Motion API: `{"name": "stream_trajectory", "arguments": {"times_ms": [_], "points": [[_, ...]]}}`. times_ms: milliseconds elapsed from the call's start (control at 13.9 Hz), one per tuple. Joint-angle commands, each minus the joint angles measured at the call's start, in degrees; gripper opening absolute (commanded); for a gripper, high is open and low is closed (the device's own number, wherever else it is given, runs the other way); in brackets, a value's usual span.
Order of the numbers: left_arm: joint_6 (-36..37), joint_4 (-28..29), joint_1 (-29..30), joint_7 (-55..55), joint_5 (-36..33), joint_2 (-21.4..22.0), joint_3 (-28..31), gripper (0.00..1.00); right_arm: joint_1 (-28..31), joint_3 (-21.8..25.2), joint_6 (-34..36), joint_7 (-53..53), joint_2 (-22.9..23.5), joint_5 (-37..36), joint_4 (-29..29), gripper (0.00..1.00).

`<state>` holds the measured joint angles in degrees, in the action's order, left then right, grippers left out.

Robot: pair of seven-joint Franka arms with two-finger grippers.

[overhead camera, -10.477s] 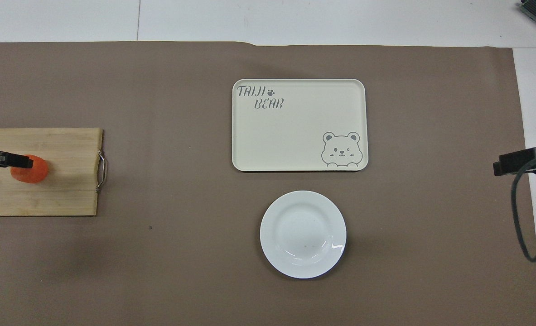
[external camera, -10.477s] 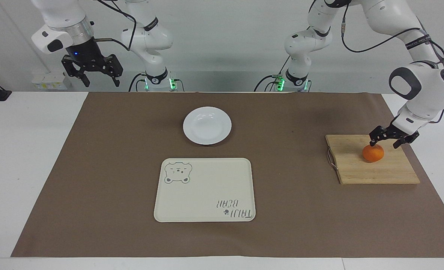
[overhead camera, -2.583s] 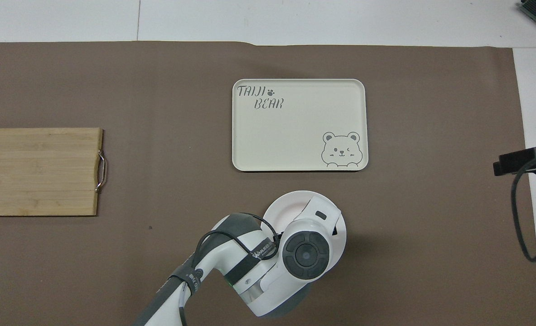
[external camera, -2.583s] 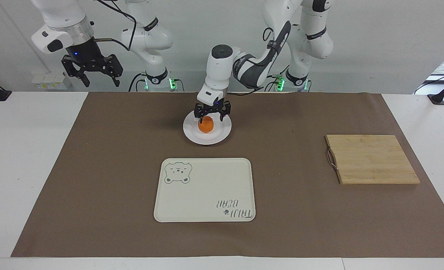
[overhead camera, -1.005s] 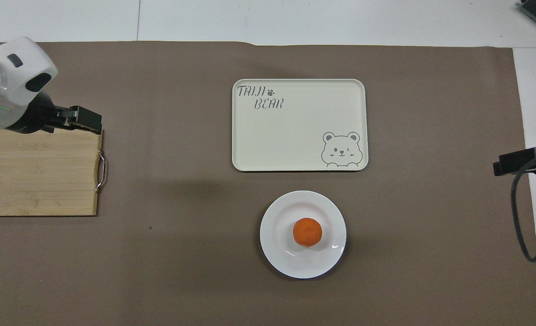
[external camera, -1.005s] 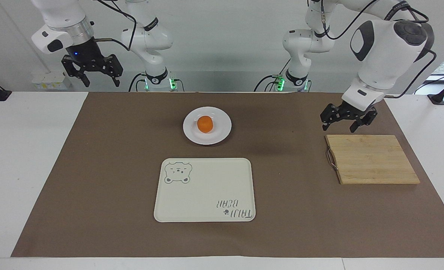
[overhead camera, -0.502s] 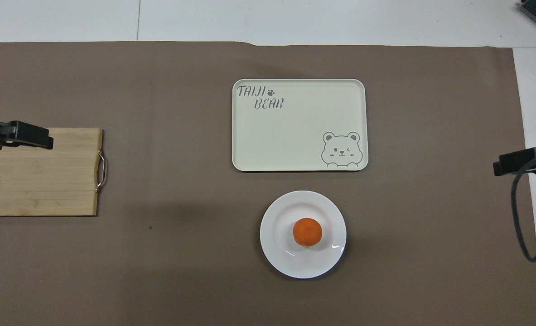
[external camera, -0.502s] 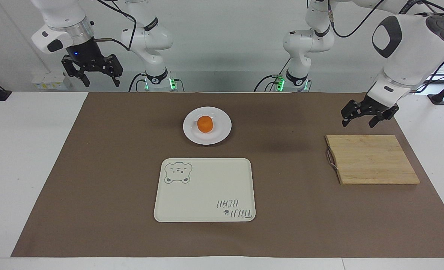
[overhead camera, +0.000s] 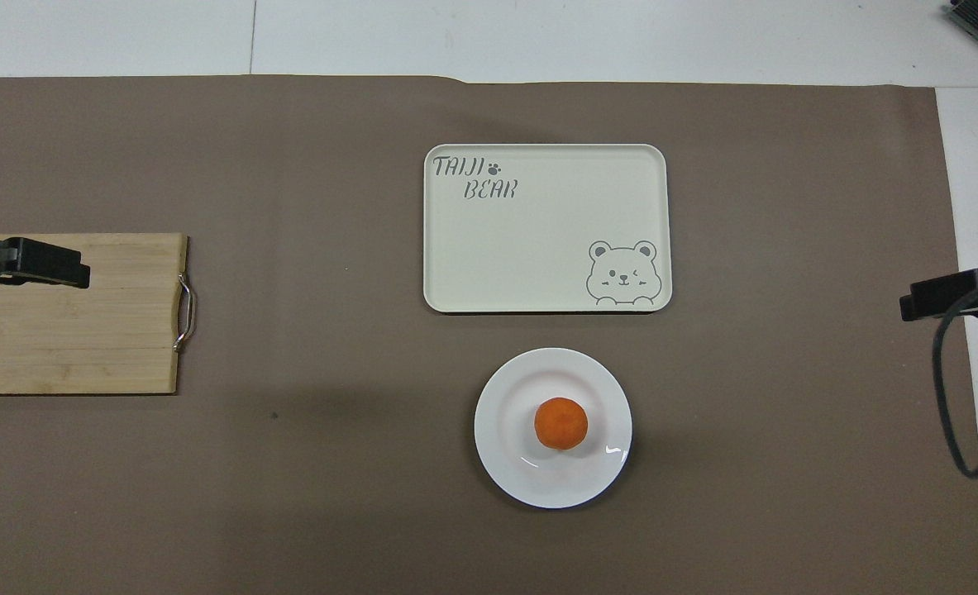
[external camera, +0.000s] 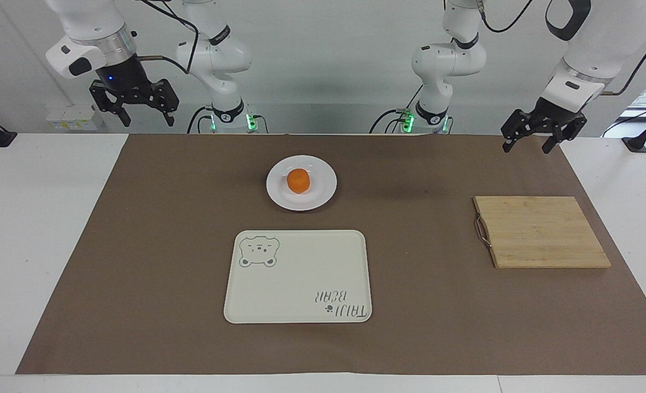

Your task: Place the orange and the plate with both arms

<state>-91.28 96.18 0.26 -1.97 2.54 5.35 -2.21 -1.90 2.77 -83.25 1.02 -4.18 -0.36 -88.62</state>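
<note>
The orange [external camera: 298,180] sits in the middle of the round white plate [external camera: 323,194], which lies on the brown mat nearer to the robots than the tray; both also show in the overhead view, the orange [overhead camera: 560,423] on the plate [overhead camera: 505,397]. My left gripper [external camera: 541,136] is open and empty, raised over the mat's edge toward the left arm's end; its tip shows in the overhead view [overhead camera: 42,263]. My right gripper [external camera: 136,106] is open and empty, held high at the right arm's end, where that arm waits; its tip shows in the overhead view [overhead camera: 943,293].
A cream rectangular tray with a bear drawing [external camera: 298,275] lies farther from the robots than the plate. A wooden cutting board with a metal handle [external camera: 541,232] lies toward the left arm's end. A brown mat [external camera: 137,245] covers the table.
My left gripper has let go of the orange on the plate, swung back to the left arm's end and risen off the cutting board. The right arm has not moved.
</note>
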Motion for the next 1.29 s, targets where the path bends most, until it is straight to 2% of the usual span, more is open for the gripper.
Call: {"name": "stream_trajectory", "arguments": {"times_ms": [0, 359, 1220], "points": [[0.31, 1.39, 0.18, -0.40, -0.08, 1.24, -0.17, 1.00, 0.41, -0.23, -0.33, -0.50, -0.92, -0.51, -1.12, 1.00], [4.53, -2.39, 0.09, -0.14, -1.23, -0.42, -0.17, 1.00, 0.41, -0.23, -0.33, -0.50, -0.92, -0.51, -1.12, 1.00], [4.01, -1.69, -0.17, 0.13, -1.14, -0.16, -0.25, 1.00, 0.41, -0.23, -0.33, -0.50, -0.92, -0.51, -1.12, 1.00]]}}
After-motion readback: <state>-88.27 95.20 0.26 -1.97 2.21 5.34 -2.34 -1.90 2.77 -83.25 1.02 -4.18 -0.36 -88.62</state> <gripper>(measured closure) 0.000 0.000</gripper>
